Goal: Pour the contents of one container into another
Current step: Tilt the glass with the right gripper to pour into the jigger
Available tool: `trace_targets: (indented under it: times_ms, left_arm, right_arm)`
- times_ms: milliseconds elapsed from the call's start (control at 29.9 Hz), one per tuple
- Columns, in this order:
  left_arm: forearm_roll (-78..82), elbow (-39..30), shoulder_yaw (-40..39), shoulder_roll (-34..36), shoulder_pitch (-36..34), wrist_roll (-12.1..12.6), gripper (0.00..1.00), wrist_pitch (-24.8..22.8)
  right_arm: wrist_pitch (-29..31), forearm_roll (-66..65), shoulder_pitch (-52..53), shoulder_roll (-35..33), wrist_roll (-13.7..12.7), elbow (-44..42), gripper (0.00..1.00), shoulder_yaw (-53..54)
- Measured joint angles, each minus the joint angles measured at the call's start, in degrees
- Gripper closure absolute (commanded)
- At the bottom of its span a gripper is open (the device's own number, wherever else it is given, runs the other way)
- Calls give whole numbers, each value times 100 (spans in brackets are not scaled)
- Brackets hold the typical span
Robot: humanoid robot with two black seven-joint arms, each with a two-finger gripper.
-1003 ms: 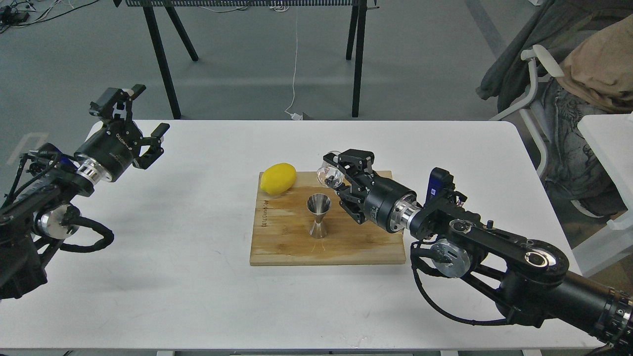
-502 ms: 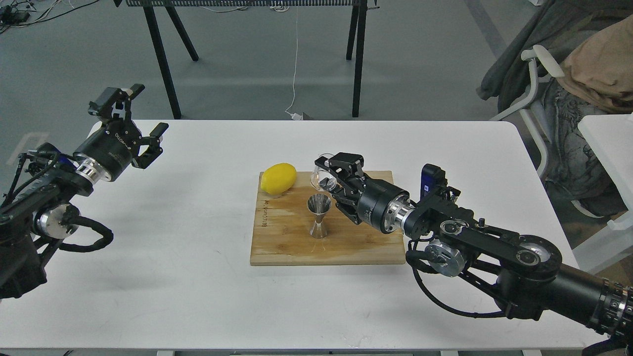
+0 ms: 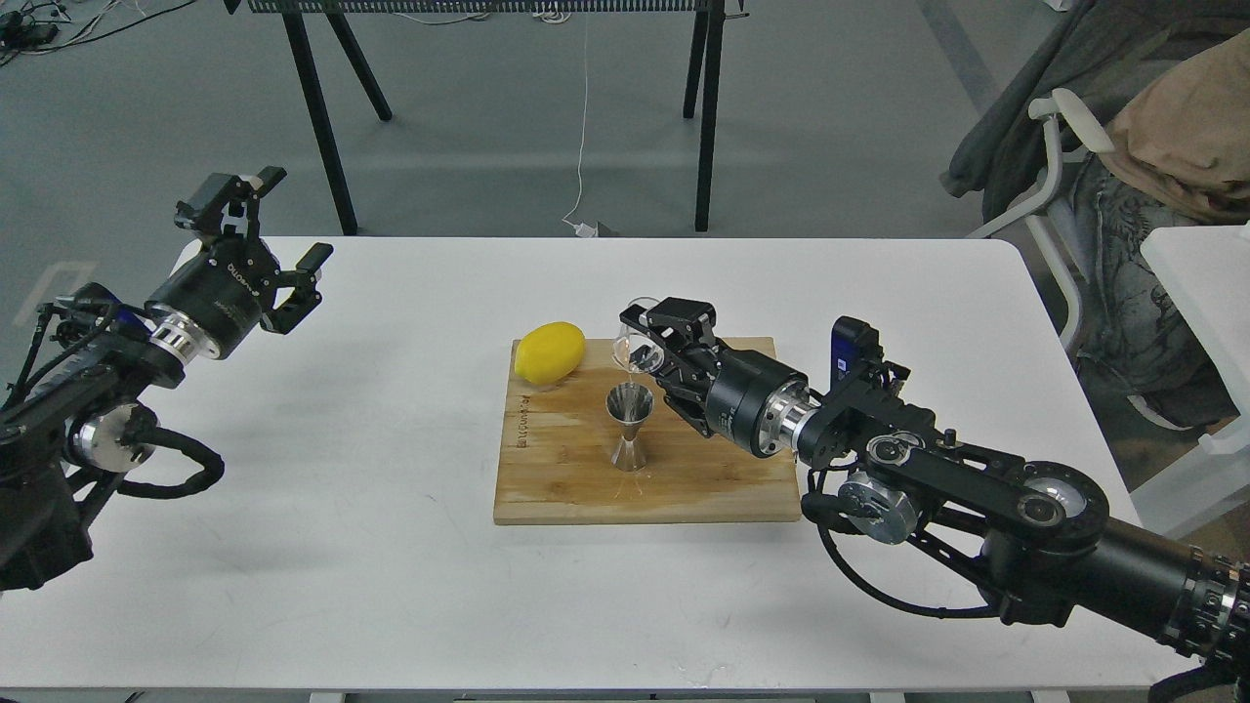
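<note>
A small clear glass cup (image 3: 633, 347) hangs tipped on its side just above and behind the steel jigger (image 3: 630, 427), with my right gripper (image 3: 652, 344) shut on it. The hourglass-shaped jigger stands upright near the middle of a wooden cutting board (image 3: 703, 483). The cup's mouth leans down and left toward the jigger's open top; whether liquid runs out is too small to tell. My left gripper (image 3: 262, 227) is raised over the table's far left corner, open and holding nothing.
A yellow lemon (image 3: 550, 351) lies on the board's back left corner, close to the cup. The white table (image 3: 391, 547) carries the board. Black table legs (image 3: 322, 117) stand behind, and a chair with clothes (image 3: 1152, 146) sits at the right.
My right gripper has turned the cup a little, barely shifting it. The left arm has not moved.
</note>
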Motion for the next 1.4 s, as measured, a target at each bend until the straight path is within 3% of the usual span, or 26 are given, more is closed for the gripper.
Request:
trace_targets:
  times_ms: [1404]
  left_arm:
    - [0, -3, 0, 48, -14, 0, 1, 0]
  right_arm:
    - [-17, -496, 370, -52, 15, -106, 55, -611]
